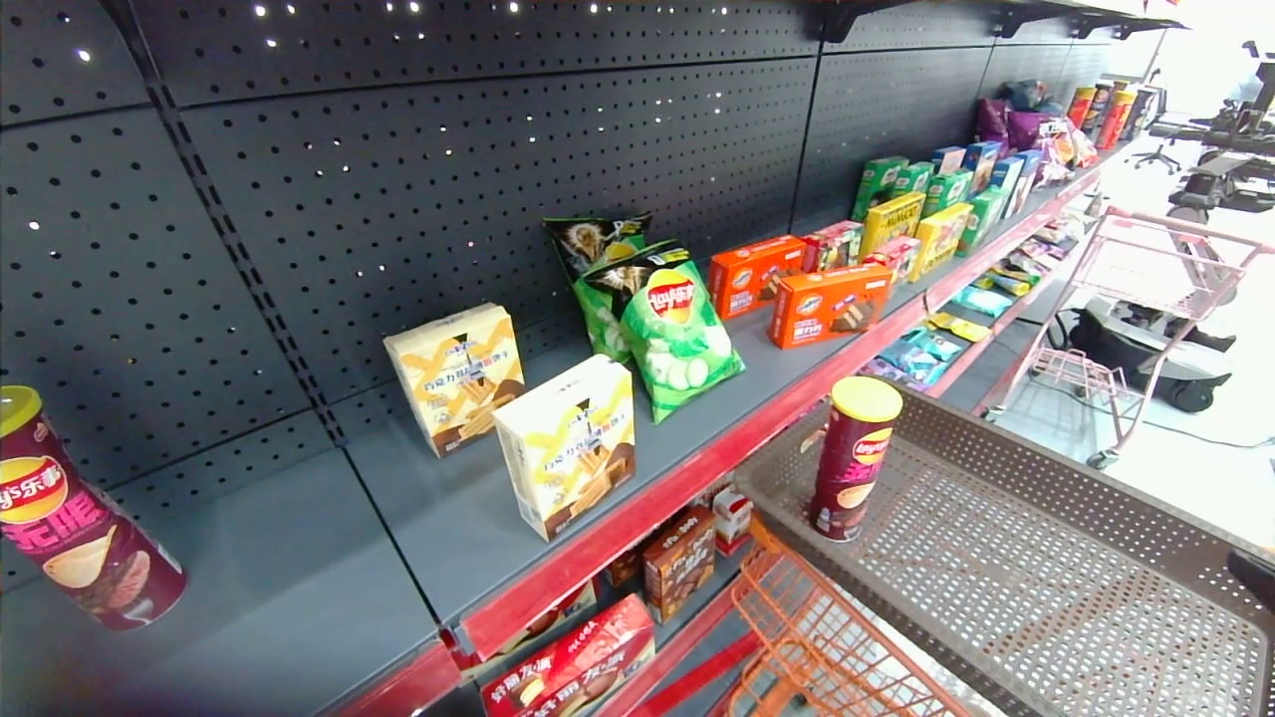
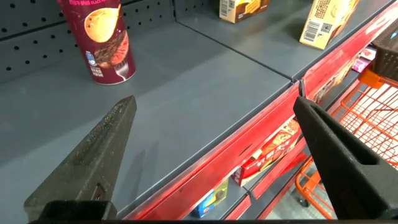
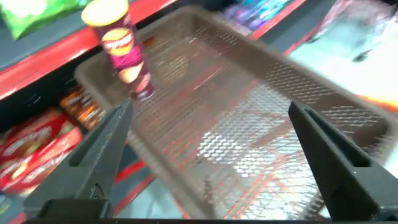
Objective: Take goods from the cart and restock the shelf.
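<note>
Standing one can [image 1: 852, 458] on tray [image 1: 1046, 597], second can [image 1: 70, 518] on shelf [image 1: 299, 578], left gripper [image 2: 214, 104], right gripper [image 3: 210, 107] spread, empty

Left gripper [image 2: 214, 102], fingers wide apart, hung over a grey shelf [image 2: 180, 78]; a maroon chip can [image 2: 102, 43] stood at eleven o'clock.

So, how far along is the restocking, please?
Done: one maroon, yellow-lidded cardboard chip tube stands on the grey metal shelf, open left gripper nearby. In hand: nothing. Remaining: a second maroon tube on the brown perforated cart tray, open right gripper above that tray.
</note>
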{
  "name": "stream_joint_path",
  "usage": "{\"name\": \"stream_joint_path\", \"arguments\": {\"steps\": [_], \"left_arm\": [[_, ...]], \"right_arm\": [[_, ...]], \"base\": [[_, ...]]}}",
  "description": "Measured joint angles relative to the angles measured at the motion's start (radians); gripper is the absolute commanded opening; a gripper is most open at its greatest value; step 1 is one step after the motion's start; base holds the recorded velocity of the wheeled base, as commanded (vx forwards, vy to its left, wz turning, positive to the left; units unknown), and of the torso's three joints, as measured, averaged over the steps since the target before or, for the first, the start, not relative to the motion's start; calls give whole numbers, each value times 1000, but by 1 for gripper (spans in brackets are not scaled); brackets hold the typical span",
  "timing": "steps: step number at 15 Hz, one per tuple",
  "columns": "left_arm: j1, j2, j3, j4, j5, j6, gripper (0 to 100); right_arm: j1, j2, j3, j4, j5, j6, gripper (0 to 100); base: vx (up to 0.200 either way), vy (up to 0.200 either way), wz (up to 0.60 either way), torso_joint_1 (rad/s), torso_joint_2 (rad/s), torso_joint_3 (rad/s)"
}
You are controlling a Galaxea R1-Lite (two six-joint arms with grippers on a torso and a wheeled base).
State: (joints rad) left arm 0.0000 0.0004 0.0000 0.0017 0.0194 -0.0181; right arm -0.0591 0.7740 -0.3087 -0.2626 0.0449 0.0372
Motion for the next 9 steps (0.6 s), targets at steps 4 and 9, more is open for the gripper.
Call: {"name": "stream_joint_path", "arguments": {"steps": [4,9], "left_arm": [[0,0,0,0,0,0,100],[0,0,0,0,0,0,100]], "right_arm": [[18,184,-6,-150,31,-4,100],[69,499,-4,-575,187,-23,100]], "base": [[0,0,0,0,0,0],[0,0,0,0,0,0]]}}
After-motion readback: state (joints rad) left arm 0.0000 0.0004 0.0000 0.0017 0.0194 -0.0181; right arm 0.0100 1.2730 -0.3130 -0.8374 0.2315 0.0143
